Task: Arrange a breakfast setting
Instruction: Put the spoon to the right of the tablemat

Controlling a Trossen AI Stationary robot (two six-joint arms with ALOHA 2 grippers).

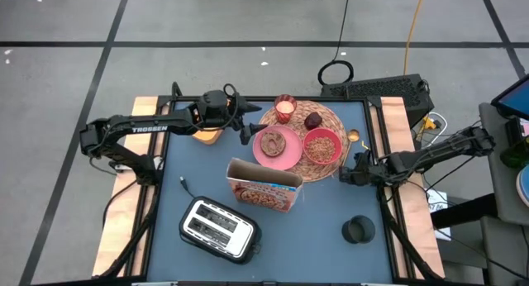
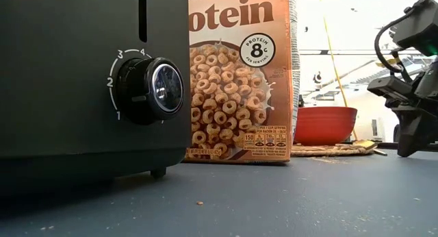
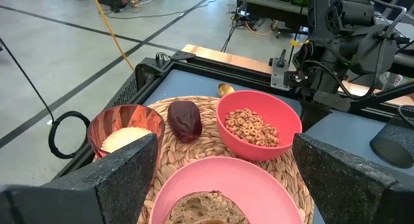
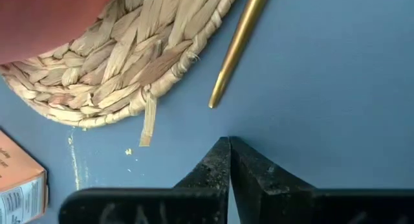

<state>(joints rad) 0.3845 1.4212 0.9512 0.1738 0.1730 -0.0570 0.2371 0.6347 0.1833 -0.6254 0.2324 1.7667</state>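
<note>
Spoon (image 4: 237,44) handle visible, bowl cut off.

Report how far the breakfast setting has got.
Mostly done: the straw mat carries the pink plate with the bagel, the red bowl holding cereal, the glass and the dark fruit. The cereal box stands beside the mat. The gold spoon lies just off the mat's edge. In hand: nothing; the right gripper is shut and empty near the spoon, the left gripper open beside the plate. Left: little, perhaps tidying.
</note>
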